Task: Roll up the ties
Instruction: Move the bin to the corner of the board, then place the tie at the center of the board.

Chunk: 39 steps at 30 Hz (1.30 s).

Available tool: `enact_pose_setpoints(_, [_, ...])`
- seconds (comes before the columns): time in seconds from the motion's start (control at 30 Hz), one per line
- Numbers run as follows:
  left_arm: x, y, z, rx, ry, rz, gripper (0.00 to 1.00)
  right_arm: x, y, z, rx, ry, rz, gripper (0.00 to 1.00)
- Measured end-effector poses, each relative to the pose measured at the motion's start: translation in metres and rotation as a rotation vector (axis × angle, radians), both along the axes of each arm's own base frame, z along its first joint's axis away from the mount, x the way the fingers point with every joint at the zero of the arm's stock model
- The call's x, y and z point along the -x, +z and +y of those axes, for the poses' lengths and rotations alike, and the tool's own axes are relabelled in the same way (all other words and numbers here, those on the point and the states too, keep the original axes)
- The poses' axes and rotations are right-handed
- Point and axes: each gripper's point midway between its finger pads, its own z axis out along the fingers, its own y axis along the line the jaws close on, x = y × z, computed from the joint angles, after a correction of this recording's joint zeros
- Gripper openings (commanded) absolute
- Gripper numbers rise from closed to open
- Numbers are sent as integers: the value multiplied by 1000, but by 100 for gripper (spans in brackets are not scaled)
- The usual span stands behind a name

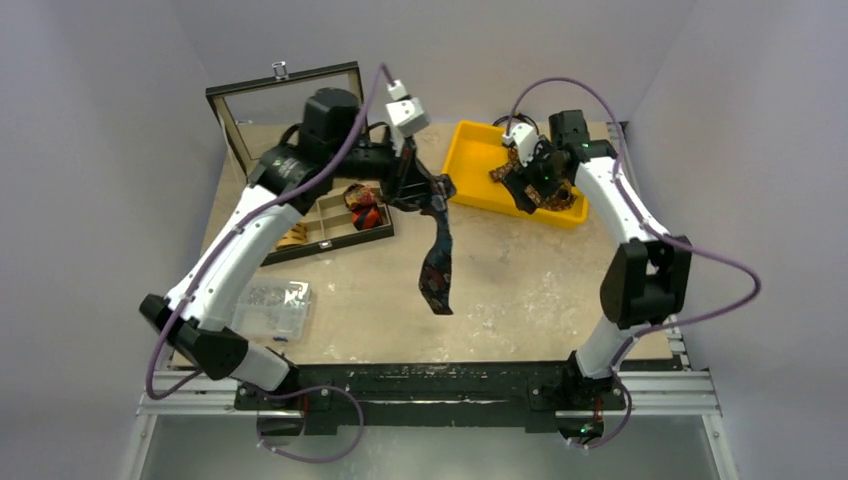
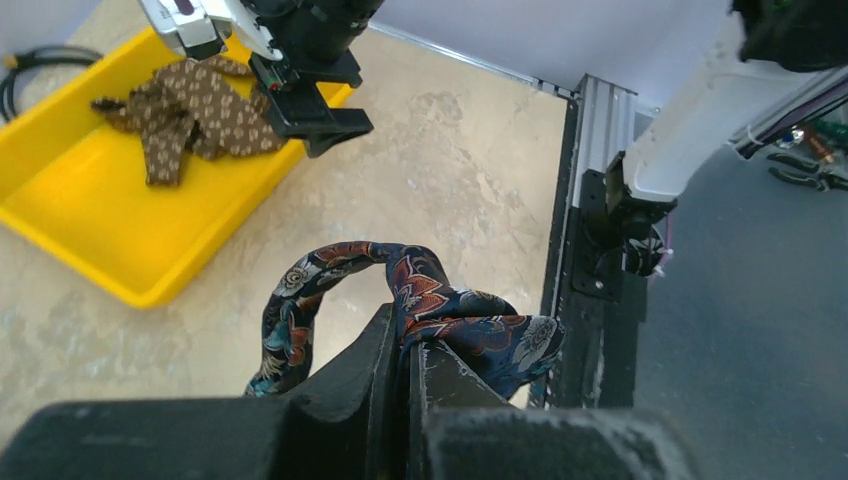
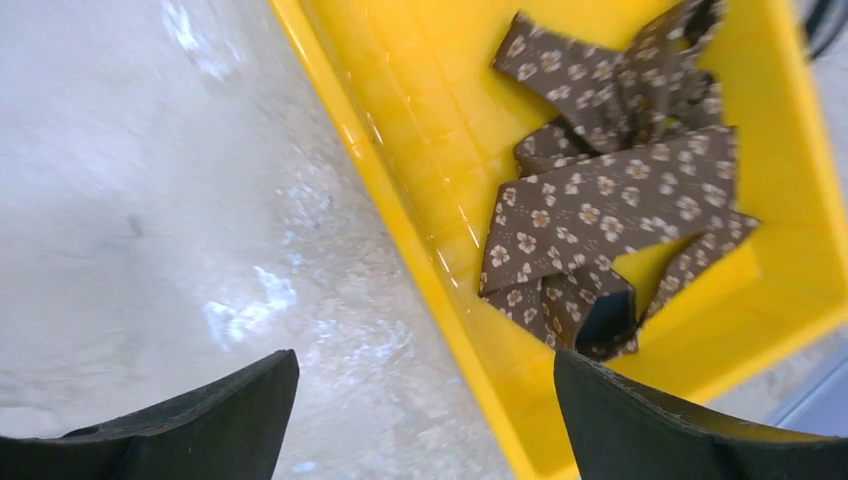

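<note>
A black mounting rail [image 1: 430,385] is seen along the near edge. A clear plastic box [image 1: 272,308] is set on the table [image 1: 520,290] just beside the left arm [image 1: 232,262]; its contents are too small to tell.

Past mid-table a navy floral tie [image 1: 437,262] is hung from the left gripper [image 2: 405,342], wide end lowest. Whether that end touches the table cannot be told. The left gripper is clamped tight on this tie. In the left wrist view the fabric is pinched between the two fingers, with one loop arched up on the left and a bunched fold spilled to the right.

Behind and left of it a dark compartment case [image 1: 330,240] is laid open, its glass lid [image 1: 290,95] raised at the far side. A red-orange coil [image 1: 365,207] is seated in a compartment near the case's right end. A tan coil [image 1: 293,236] is seen in a compartment further left, partly hidden by the left arm.

At far right a yellow tray [image 3: 400,190] is placed on the table. A brown dotted tie [image 3: 610,200] is piled inside it, loose and unrolled, folded over itself near one corner. The right gripper [image 3: 420,365] is held above the tray's edge. Its jaws are spread wide, nothing is between them, and the brown dotted tie is not touched.
</note>
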Motion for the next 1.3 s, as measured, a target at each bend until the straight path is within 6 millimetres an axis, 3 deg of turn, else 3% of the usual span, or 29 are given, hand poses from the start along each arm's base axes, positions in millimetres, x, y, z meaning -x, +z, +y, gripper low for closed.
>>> enact_pose_setpoints(0.13, [-22,1,-61,-27,-37,-80,0,15,50,-2,-122,-98,-69,98])
enact_pose_setpoints(0.23, [-46,2,-89,-29,3,-137,0,18,54,-18,-171,-188,-50,98])
enact_pose_setpoints(0.27, [-49,0,-90,-37,16,-141,8,18,50,-26,-178,-225,-34,98])
enact_pose_setpoints(0.3, [-52,-4,-87,-50,31,-155,25,19,45,-37,-180,-261,-14,98])
enact_pose_setpoints(0.4, [-40,-35,-56,-108,39,-202,95,23,31,-64,-172,-343,41,95])
enact_pose_setpoints(0.43, [-27,-56,-36,-138,31,-205,97,25,27,-70,-164,-355,55,93])
enact_pose_setpoints(0.47, [-13,-76,-16,-165,23,-208,98,26,25,-72,-159,-353,66,91])
enact_pose_setpoints(0.53, [21,-138,44,-262,28,-152,100,34,21,-70,-144,-322,95,88])
enact_pose_setpoints(0.6, [38,-179,92,-344,69,-80,100,42,18,-63,-144,-270,117,85])
enact_pose_setpoints(0.67, [45,-204,127,-404,115,-14,100,54,9,-55,-142,-216,144,82])
enact_pose_setpoints(0.7, [47,-207,135,-418,123,-2,100,65,1,-49,-140,-179,168,80])
enact_pose_setpoints(0.77, [49,-207,136,-415,106,-8,100,85,-14,-39,-139,-124,221,77])
enact_pose_setpoints(0.87, [52,-209,127,-423,38,-20,92,102,-33,-18,-124,-33,288,72])
enact_pose_setpoints(1.0, [47,-226,93,-521,-142,-76,74,101,-51,7,-144,50,339,70])
enact_pose_setpoints(1.07, [40,-242,78,-593,-215,-81,68,97,-66,9,-146,55,366,68])
enact_pose_setpoints(1.17, [13,-256,66,-670,-234,-78,68,89,-90,8,-146,34,406,65])
enact_pose_setpoints(1.3, [-33,-254,48,-696,-197,-132,74,79,-111,6,-145,-17,427,57])
